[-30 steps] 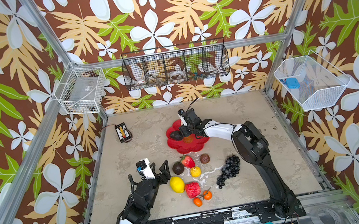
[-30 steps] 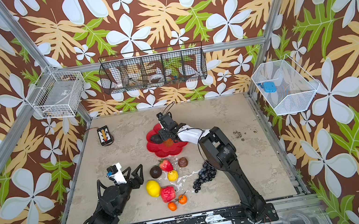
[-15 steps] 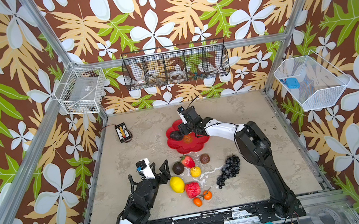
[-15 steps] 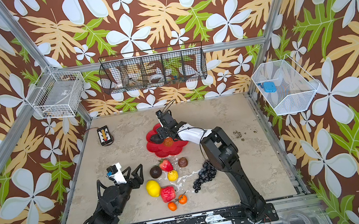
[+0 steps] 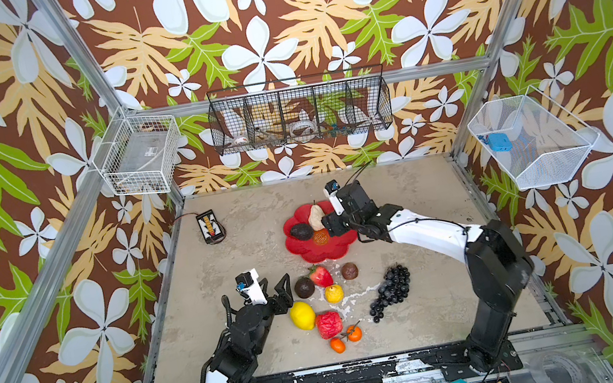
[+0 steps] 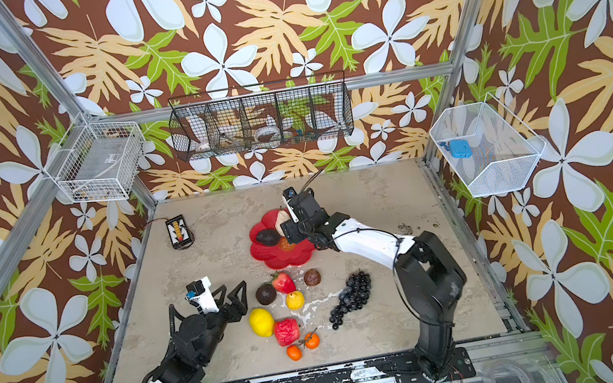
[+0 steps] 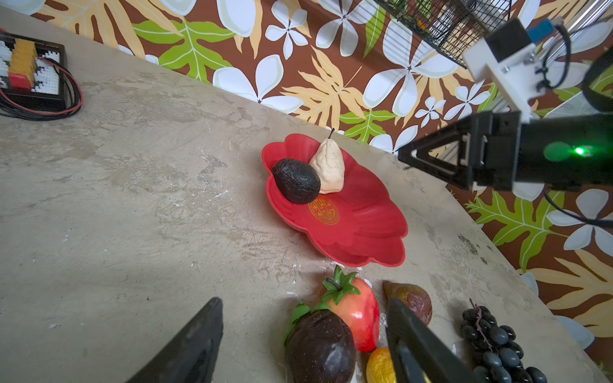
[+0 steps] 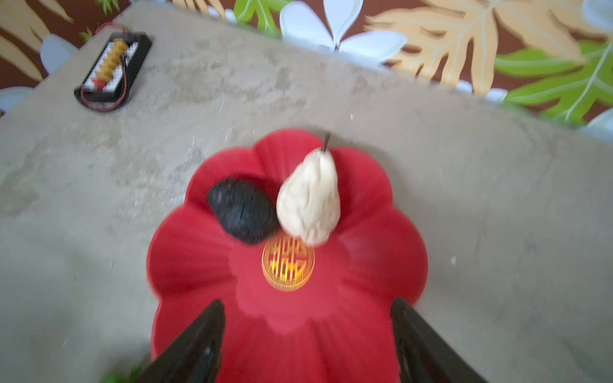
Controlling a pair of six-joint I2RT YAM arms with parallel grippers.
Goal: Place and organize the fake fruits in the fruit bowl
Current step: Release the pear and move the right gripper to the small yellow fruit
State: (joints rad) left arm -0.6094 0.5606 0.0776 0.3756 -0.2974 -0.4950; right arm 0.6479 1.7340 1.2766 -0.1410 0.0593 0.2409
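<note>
Closely, floral walls (image 5: 267, 18) enclose the mottled tabletop (image 5: 232, 264) and fruit bowl (image 5: 343, 243).

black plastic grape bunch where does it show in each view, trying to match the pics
In a top view: the black plastic grape bunch lies on the table, right of the loose fruits, lower right of the red flower-shaped plastic bowl.
In a top view: same place, bowl upper left of it.
Left wrist view: partly cut off, beside the brown wrinkled fruit.
Right wrist view: not in it.
Shared landmark: the red bowl, in all four.
</note>
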